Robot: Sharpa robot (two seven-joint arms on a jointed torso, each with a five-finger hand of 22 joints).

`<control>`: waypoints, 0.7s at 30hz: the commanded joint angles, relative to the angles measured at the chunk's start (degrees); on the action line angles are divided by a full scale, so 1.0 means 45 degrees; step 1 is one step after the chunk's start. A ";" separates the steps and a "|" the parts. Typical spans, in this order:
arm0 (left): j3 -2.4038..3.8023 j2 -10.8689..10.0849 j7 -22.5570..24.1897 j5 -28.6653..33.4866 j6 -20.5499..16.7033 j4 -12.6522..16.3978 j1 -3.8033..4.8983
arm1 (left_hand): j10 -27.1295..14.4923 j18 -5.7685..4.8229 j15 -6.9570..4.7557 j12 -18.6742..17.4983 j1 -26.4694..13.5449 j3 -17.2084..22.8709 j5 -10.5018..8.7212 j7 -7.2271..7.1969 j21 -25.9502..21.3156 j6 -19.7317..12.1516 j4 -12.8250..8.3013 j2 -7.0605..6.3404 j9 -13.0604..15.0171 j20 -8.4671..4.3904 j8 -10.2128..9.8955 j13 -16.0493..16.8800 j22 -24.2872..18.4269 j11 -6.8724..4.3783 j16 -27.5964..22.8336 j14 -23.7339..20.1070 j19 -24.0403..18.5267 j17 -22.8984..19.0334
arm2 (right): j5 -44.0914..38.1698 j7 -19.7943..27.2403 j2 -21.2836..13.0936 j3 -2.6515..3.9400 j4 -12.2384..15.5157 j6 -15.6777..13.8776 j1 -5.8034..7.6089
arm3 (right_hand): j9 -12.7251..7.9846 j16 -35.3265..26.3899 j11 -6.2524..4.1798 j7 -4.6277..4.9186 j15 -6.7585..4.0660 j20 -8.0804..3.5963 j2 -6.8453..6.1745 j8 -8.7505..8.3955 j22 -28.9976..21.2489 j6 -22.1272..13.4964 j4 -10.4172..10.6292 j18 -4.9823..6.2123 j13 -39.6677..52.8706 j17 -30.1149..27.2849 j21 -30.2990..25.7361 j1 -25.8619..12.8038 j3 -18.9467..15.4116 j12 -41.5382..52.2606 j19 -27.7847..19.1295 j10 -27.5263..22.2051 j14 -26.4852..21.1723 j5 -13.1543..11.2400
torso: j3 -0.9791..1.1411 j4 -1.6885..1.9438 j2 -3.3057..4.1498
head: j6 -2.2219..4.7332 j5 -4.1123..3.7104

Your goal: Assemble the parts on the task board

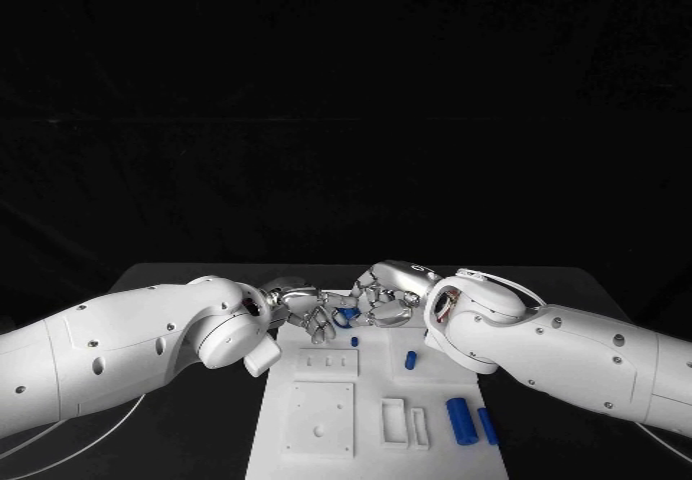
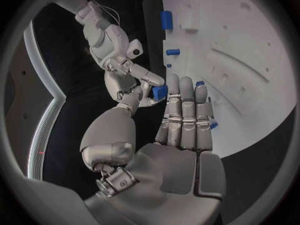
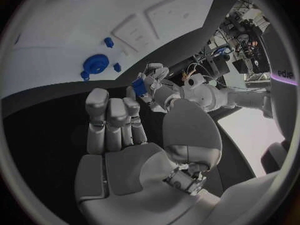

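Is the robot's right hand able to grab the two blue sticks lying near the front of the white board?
Not right now. Nothing covers the blue sticks, but the right hand already pinches a small blue piece.

Legible text — none on the task board [image 1: 378, 440], its parts or either hand; lettering at the right wrist view's rim — too cut off to read.
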 commanded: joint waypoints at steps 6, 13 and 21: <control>0.0009 0.0099 -0.0021 -0.0208 0.0332 0.0033 0.0046 | -0.0228 -0.0043 0.0024 0.0122 0.0339 -0.0017 0.0103 0.0050 0.0120 0.0045 -0.0068 0.0275 -0.0028 -0.0253 -0.0118 0.0119 0.0027 0.0021 0.0092 -0.0160 -0.0129 -0.0053 | -0.0204 0.0042 0.0048 -0.0024 0.0069 0.0287 0.0000 | 0.0010 -0.0053 -0.0068 0.0103 -0.0077 -0.0019 -0.0123 0.0023 0.0110 0.0137 -0.0018 0.1098 0.0012 0.0021 -0.0007 -0.0024 0.0061 -0.0032 0.0071 0.0026 0.0031 0.0054 | -0.0001 -0.0009 -0.0008 | -0.0017 0.0018; 0.0008 0.0114 0.0057 -0.0129 0.0297 0.0029 0.0045 | -0.0314 -0.0070 0.0032 0.0244 0.0622 -0.0083 0.0486 0.0046 0.0192 0.0118 -0.0266 0.0616 -0.0024 -0.0242 -0.0136 0.0262 0.0005 0.0020 0.0153 -0.0166 -0.0151 -0.0106 | -0.0196 0.0042 0.0080 -0.0083 0.0153 0.0409 -0.0005 | 0.0014 -0.0054 -0.0067 0.0104 -0.0076 -0.0017 -0.0134 0.0020 0.0112 0.0135 -0.0011 0.1098 0.0013 0.0021 -0.0006 -0.0040 0.0052 -0.0033 0.0071 0.0025 0.0031 0.0062 | 0.0003 -0.0012 -0.0005 | -0.0014 0.0031; 0.0008 0.0112 0.0076 -0.0124 0.0327 0.0069 0.0045 | -0.0377 -0.0088 0.0032 0.0341 0.0799 -0.0173 0.0946 0.0018 0.0268 0.0253 -0.0506 0.1037 0.0003 -0.0243 -0.0114 0.0385 -0.0021 0.0001 0.0211 -0.0166 -0.0171 -0.0164 | -0.0196 0.0006 0.0098 -0.0150 0.0085 0.0496 -0.0006 | 0.0018 -0.0055 -0.0066 0.0106 -0.0075 -0.0015 -0.0141 0.0016 0.0113 0.0131 -0.0003 0.1098 0.0015 0.0022 -0.0006 -0.0059 0.0040 -0.0034 0.0070 0.0024 0.0032 0.0067 | -0.0007 -0.0011 0.0003 | -0.0030 0.0011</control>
